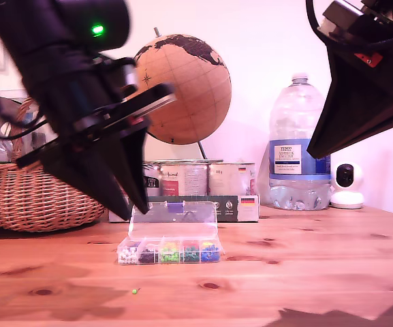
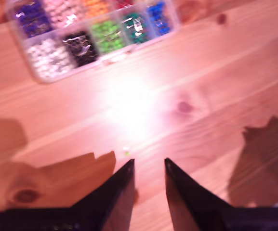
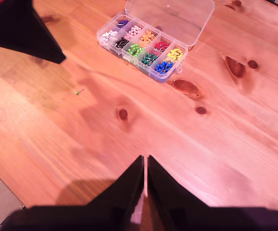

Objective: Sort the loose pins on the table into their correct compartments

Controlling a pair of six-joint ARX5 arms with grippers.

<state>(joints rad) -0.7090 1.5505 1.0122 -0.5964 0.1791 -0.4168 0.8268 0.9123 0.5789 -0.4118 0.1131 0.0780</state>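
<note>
Green pin [image 1: 134, 291] lay loose on counter [image 1: 305, 272], well short of organiser box [image 1: 169, 251] | first end effector [image 2: 148, 168] hovered above it, released, jaws narrowly apart | second end effector [image 3: 145, 166] clenched, empty | advice: descend straddling the ball head, pinch gently.

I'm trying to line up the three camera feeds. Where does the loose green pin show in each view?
Exterior view: the green pin lies on the table, in front of the organiser box, toward the view's left.
First wrist view: a faint pale-green speck just ahead of my first gripper, open.
Second wrist view: the pin lies apart from the box, far from my second gripper.
Shared landmark: the organiser box.
</note>
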